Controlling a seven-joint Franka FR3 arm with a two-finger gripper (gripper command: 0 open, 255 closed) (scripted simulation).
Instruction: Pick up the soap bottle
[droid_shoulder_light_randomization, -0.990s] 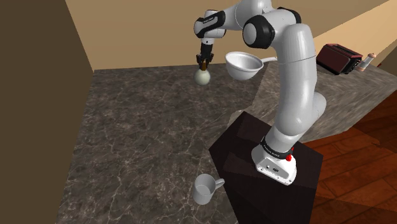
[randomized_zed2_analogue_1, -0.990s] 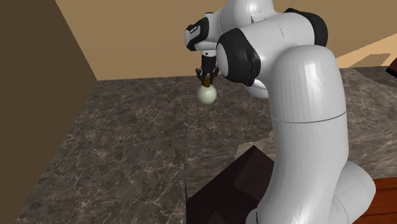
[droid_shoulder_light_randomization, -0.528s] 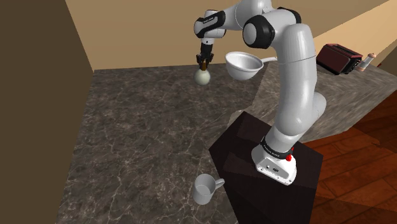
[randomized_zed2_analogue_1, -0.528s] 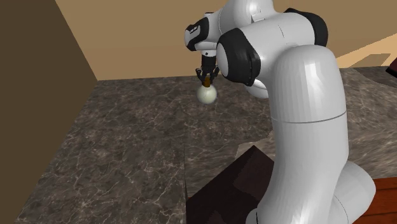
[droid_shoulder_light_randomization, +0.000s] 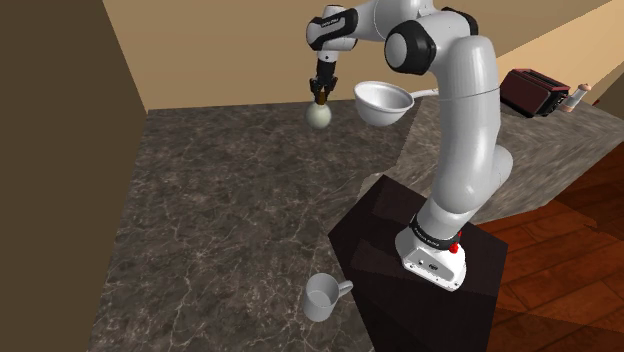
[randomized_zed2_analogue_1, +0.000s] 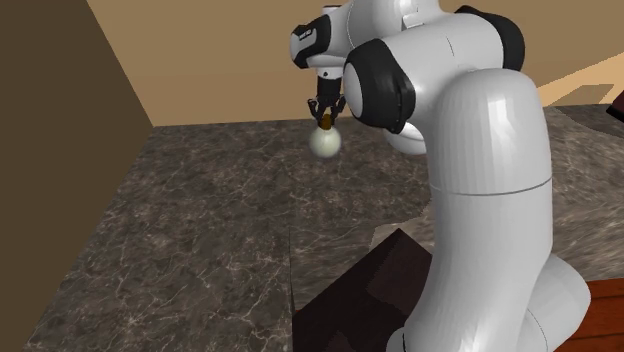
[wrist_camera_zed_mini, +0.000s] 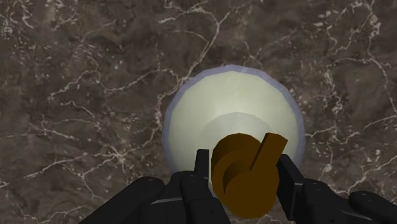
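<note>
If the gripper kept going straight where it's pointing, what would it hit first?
Probably the marbled countertop: the soap bottle it clasps by the brown pump hangs below and would land first.

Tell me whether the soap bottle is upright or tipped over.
Upright. The soap bottle has its brown pump uppermost, clasped by the gripper, with the round pale body directly below.

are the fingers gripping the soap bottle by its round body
No, the fingers clasp the brown pump top; the soap bottle's pale round body lies beyond them.
</note>
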